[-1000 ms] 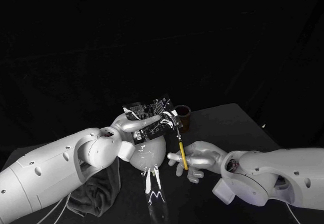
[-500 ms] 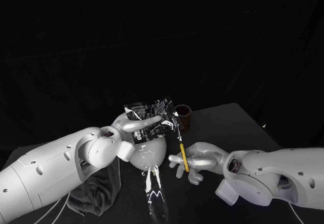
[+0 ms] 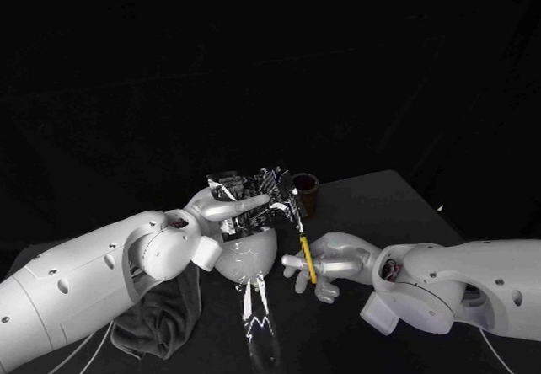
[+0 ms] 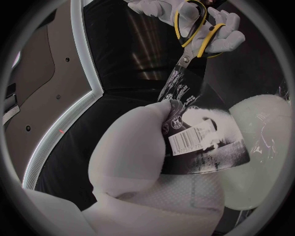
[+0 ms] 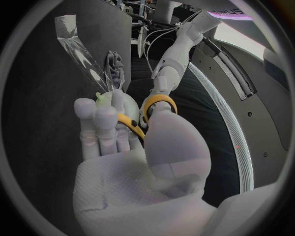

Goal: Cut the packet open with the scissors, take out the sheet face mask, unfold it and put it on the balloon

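Head view: the left hand (image 3: 229, 208) pinches the packet (image 3: 253, 190) above the balloon (image 3: 248, 254), at the same height as one second ago. The right hand (image 3: 335, 264) grips the scissors (image 3: 304, 251), with the blades at the packet's right edge as before. Left wrist view: the left fingers (image 4: 138, 142) are closed on the packet's corner, and the scissor blades reach its edge. Right wrist view: the right fingers (image 5: 98, 128) are closed through the yellow handle loops.
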Robot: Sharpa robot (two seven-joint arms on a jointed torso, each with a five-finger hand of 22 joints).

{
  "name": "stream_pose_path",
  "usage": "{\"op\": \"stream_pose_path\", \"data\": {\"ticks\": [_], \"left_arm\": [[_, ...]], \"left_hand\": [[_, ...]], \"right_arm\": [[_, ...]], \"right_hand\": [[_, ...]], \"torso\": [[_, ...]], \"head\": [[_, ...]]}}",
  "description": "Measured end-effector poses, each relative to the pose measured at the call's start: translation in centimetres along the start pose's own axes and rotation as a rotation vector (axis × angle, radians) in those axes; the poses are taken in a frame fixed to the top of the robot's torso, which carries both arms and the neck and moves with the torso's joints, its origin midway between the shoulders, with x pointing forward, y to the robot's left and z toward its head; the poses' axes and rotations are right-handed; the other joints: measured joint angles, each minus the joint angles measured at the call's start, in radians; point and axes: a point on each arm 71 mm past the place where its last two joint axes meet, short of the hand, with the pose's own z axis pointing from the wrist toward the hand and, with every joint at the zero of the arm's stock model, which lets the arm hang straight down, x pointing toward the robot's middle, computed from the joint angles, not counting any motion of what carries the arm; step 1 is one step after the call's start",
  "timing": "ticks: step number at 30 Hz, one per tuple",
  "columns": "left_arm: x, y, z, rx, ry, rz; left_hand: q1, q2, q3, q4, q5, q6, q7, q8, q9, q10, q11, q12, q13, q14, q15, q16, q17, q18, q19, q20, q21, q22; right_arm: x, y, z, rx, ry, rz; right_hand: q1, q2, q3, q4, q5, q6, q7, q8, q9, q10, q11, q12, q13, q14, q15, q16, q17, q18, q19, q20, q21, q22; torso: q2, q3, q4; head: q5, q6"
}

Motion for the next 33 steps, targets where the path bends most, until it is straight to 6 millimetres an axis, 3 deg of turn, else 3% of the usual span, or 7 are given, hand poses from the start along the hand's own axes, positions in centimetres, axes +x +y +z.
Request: {"op": "stream_pose_path", "data": {"ticks": [3, 6, 9, 12, 16, 25, 33], "left_arm": [[-0.02, 0.02, -0.03, -0.001, 0.003, 0.006], [-0.11, 0.07, -0.07, -0.002, 0.003, 0.013], [-0.19, 0.09, -0.1, -0.003, 0.002, 0.019], [-0.25, 0.11, -0.12, -0.004, 0.0, 0.024], [-0.31, 0.1, -0.13, -0.004, -0.001, 0.029], [-0.23, 0.06, -0.15, -0.004, 0.004, 0.04], [0.2, 0.11, -0.09, -0.007, 0.022, 0.051]], "left_hand": [[-0.002, 0.002, -0.002, -0.001, 0.0, 0.0, 0.0, 0.0, 0.0, 0.0, 0.0, 0.004, 0.002, 0.002, -0.001, 0.005, 0.007, 0.0, 0.002, -0.002, 0.0, 0.0], [-0.007, 0.003, -0.002, -0.002, 0.0, -0.002, -0.001, 0.0, 0.0, 0.0, 0.0, 0.005, 0.002, 0.002, -0.001, 0.005, 0.01, 0.0, 0.002, -0.002, 0.0, 0.0], [-0.008, 0.003, -0.004, -0.004, 0.0, -0.002, -0.002, 0.0, 0.0, 0.0, 0.0, 0.005, 0.004, 0.002, -0.001, 0.006, 0.014, 0.0, 0.002, -0.002, 0.0, 0.0], [-0.008, 0.002, -0.004, -0.004, 0.0, -0.002, -0.002, 0.0, 0.0, 0.0, 0.0, 0.005, 0.004, 0.002, -0.001, 0.01, 0.016, -0.001, 0.002, -0.002, 0.0, 0.0], [-0.009, 0.001, -0.004, -0.004, 0.0, -0.002, -0.002, 0.0, 0.0, 0.0, 0.0, 0.005, 0.004, 0.002, -0.001, 0.01, 0.018, -0.006, 0.002, -0.002, 0.0, 0.0], [-0.012, -0.001, -0.006, -0.006, -0.004, -0.004, -0.003, 0.005, 0.0, 0.004, -0.004, 0.005, 0.006, 0.002, 0.0, 0.01, 0.021, 0.004, 0.002, -0.002, 0.0, 0.0], [-0.016, -0.005, -0.007, -0.007, -0.001, -0.004, -0.003, 0.006, 0.0, 0.006, -0.006, 0.005, 0.006, 0.004, 0.001, 0.01, 0.022, 0.004, 0.002, -0.002, 0.0, 0.0]], "right_arm": [[-0.1, -0.01, -0.04, 0.002, 0.001, -0.002], [-0.23, -0.04, -0.11, 0.005, -0.001, -0.005], [-0.36, -0.09, -0.19, 0.008, -0.003, -0.007], [-0.41, -0.11, -0.25, 0.009, -0.004, -0.009], [-0.42, -0.14, -0.3, 0.01, -0.002, -0.012], [-0.42, -0.14, -0.28, 0.008, -0.003, -0.014], [-0.42, 0.12, -0.05, -0.009, -0.022, -0.013]], "right_hand": [[0.018, 0.018, -0.006, -0.005, 0.0, 0.082, -0.042, 0.056, 0.029, 0.089, -0.022, 0.064, 0.028, 0.071, -0.034, 0.086, 0.086, -0.001, 0.071, -0.026, 0.099, 0.0], [0.04, 0.04, -0.039, -0.005, 0.0, 0.134, -0.08, 0.11, 0.076, 0.14, -0.042, 0.147, 0.094, 0.135, -0.061, 0.188, 0.203, -0.026, 0.137, -0.056, 0.195, 0.0], [0.048, 0.059, -0.075, -0.006, 0.0, 0.145, -0.089, 0.141, 0.125, 0.151, -0.052, 0.249, 0.19, 0.156, -0.075, 0.224, 0.243, -0.032, 0.158, -0.073, 0.232, 0.0], [0.048, 0.069, -0.096, -0.004, 0.0, 0.13, -0.091, 0.144, 0.145, 0.144, -0.059, 0.229, 0.186, 0.158, -0.076, 0.221, 0.236, -0.032, 0.158, -0.073, 0.229, 0.0], [0.058, 0.079, -0.115, -0.004, 0.0, 0.091, -0.078, 0.128, 0.153, 0.116, -0.075, 0.179, 0.172, 0.147, -0.065, 0.212, 0.219, -0.032, 0.141, -0.067, 0.207, 0.0], [0.053, 0.074, -0.115, -0.003, 0.0, -0.003, -0.016, 0.046, 0.146, -0.016, -0.016, 0.056, 0.089, 0.071, -0.02, 0.119, 0.092, -0.034, 0.091, -0.027, 0.138, 0.0], [0.015, 0.036, -0.073, 0.001, 0.0, -0.02, 0.0, 0.016, 0.139, -0.062, 0.005, -0.001, 0.021, 0.038, 0.001, 0.084, 0.03, -0.039, 0.077, -0.013, 0.127, 0.0]], "torso": [[0.0, -0.0004, 0.0], [0.0, -0.0006, 0.0001], [0.0, -0.001, 0.0006], [0.0, -0.001, 0.0007], [0.0, -0.001, 0.0009], [0.0, -0.0006, 0.0007], [0.0, -0.0001, 0.0009]], "head": [[-0.001, -0.001], [-0.002, -0.001], [-0.004, 0.0], [-0.005, 0.001], [-0.005, 0.002], [-0.008, 0.006], [-0.009, 0.012]]}}
